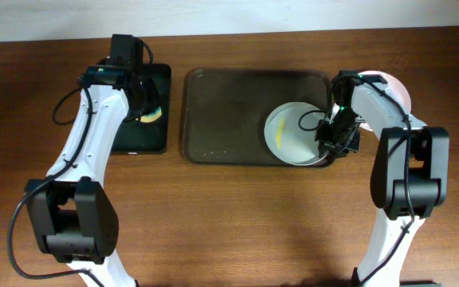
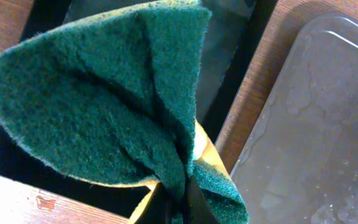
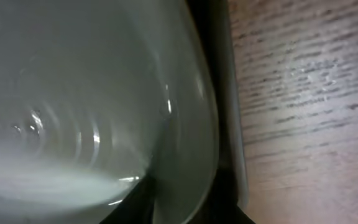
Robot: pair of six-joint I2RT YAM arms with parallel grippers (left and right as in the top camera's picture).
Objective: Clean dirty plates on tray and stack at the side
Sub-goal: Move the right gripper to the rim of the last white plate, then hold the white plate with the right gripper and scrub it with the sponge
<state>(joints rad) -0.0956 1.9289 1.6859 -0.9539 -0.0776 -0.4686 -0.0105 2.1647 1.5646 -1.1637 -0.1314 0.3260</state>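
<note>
One white plate with a faint yellow smear lies at the right end of the dark tray. My right gripper is shut on its right rim. In the right wrist view the plate fills the left and middle of the frame, its rim pinched between my fingers beside the tray's rim. A separate pale pink plate shows on the table right of the tray, mostly hidden by my right arm. My left gripper is shut on a green and yellow scouring sponge, held in its jaws.
A smaller, deeper black tray stands left of the large tray, under my left gripper; it also shows in the left wrist view. Bare wood table lies in front of both trays.
</note>
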